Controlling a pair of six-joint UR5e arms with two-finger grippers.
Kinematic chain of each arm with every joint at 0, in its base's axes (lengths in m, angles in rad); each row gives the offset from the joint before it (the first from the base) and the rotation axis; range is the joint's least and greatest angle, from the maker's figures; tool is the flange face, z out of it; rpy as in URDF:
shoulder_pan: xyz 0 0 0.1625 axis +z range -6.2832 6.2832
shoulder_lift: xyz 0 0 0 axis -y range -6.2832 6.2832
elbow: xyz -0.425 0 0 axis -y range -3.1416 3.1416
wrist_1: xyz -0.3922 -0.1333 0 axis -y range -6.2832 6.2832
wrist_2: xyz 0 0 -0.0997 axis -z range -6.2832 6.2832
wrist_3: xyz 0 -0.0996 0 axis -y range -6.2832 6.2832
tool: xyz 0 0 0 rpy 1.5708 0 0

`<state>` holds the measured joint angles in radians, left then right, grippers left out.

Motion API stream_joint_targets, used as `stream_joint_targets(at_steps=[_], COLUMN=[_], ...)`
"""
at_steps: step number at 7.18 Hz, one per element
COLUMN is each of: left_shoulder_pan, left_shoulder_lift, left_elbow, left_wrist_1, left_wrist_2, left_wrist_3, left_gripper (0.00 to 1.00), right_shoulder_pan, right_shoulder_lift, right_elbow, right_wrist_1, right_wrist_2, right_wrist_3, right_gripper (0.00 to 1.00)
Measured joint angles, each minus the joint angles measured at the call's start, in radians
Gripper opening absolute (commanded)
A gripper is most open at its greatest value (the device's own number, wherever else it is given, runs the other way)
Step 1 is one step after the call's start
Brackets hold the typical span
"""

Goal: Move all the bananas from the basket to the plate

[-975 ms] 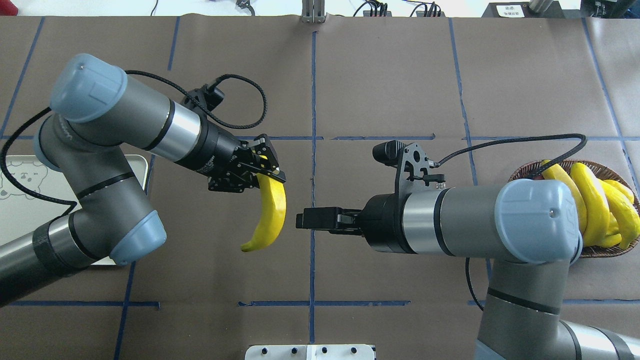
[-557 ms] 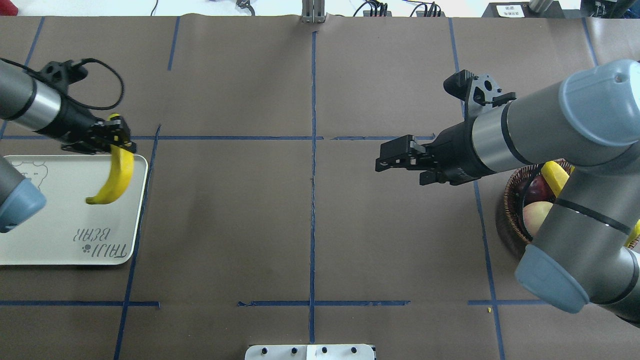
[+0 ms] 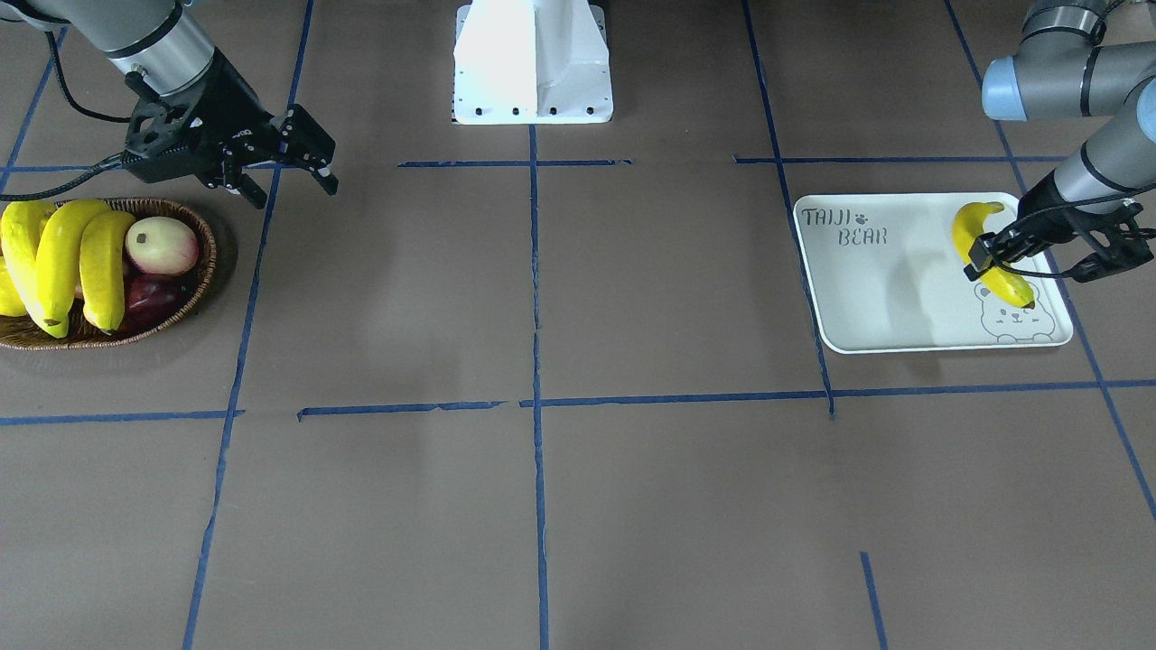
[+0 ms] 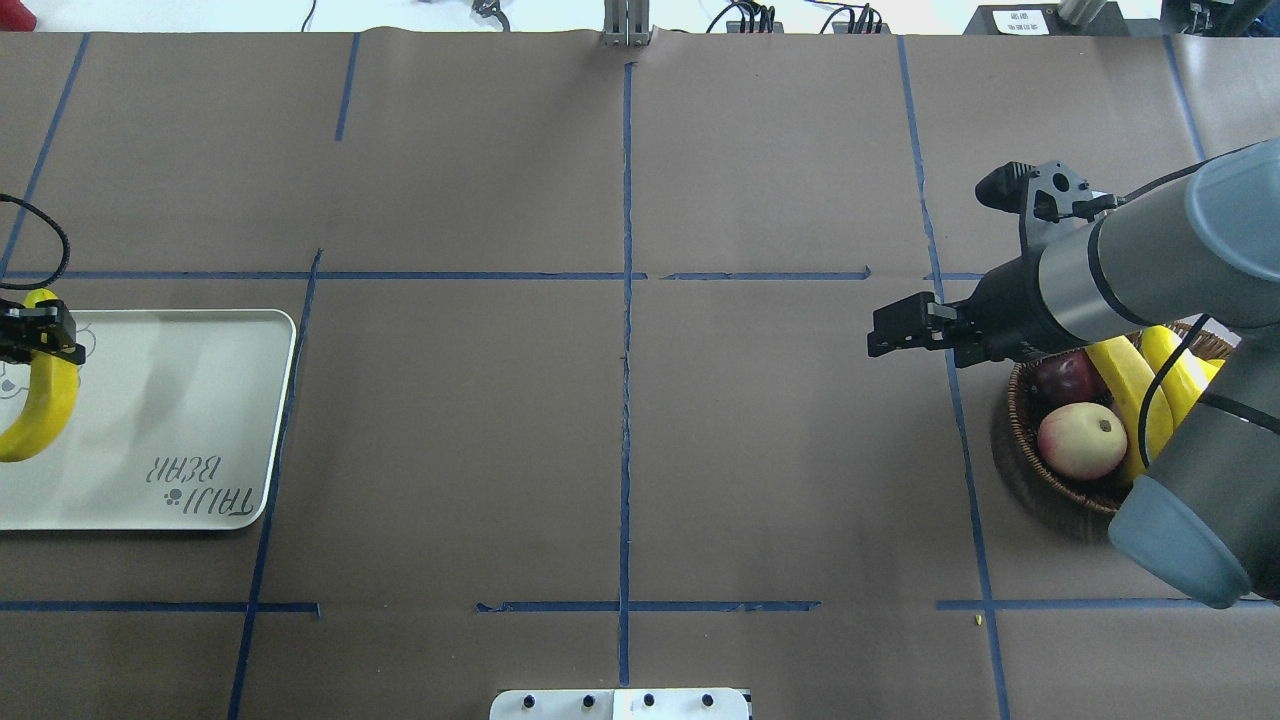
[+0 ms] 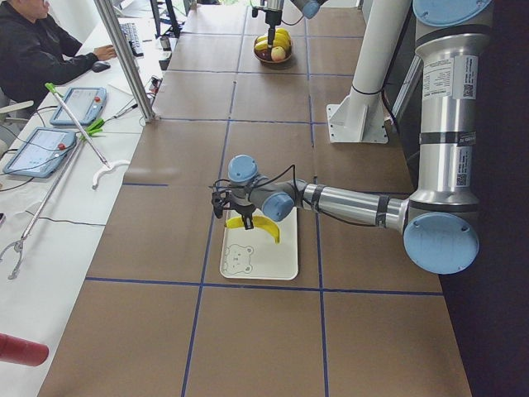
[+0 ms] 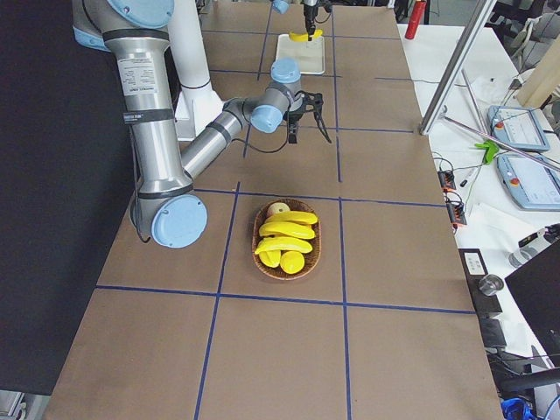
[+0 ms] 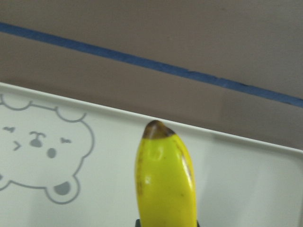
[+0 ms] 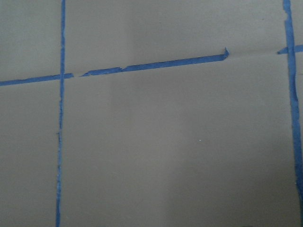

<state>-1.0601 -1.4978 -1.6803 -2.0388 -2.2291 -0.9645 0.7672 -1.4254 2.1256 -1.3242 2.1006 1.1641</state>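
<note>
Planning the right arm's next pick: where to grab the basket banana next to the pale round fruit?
Probably mid-body of that banana, from straight above, right pincer closing across its width. It lies on top, uncovered; its ends sit near the basket rim, and the side toward the round fruit looks less crowded.

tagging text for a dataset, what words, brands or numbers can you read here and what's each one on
"TAIJI BEAR": printed on the white tray, next to a paw mark.
Sticker on the left arm's upright part: too small to read.
White label past the table's far edge: too blurred to read.
</note>
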Motion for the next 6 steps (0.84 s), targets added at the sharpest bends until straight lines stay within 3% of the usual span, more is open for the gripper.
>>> stream_joint_targets(at_steps=[1, 2, 4, 6], left_shoulder_pan=[0.001, 0.001, 0.001, -0.003], left_shoulder_lift=[0.01, 0.014, 0.01, 0.003], left_elbow=[0.029, 0.053, 0.077, 0.048], left_wrist_1=[-0.004, -0.006, -0.011, -0.009], left_wrist_2=[0.019, 0.027, 0.028, 0.02], left_wrist_3=[0.01, 0.027, 0.062, 0.095], left_gripper=[0.07, 0.99, 1.0, 1.0], right_shoulder_pan=[0.009, 0.013, 0.041, 0.082], right_shoulder_lift=[-0.021, -0.03, -0.055, -0.15], right_elbow=[0.0, -0.001, 0.001, 0.005], right_wrist_1=[0.0, 0.0, -0.001, 0.001], right_wrist_2=[0.0, 0.0, 0.0, -0.001], right_wrist_3=[-0.022, -0.031, -0.045, -0.155], right_gripper=[1.0, 1.0, 1.0, 1.0])
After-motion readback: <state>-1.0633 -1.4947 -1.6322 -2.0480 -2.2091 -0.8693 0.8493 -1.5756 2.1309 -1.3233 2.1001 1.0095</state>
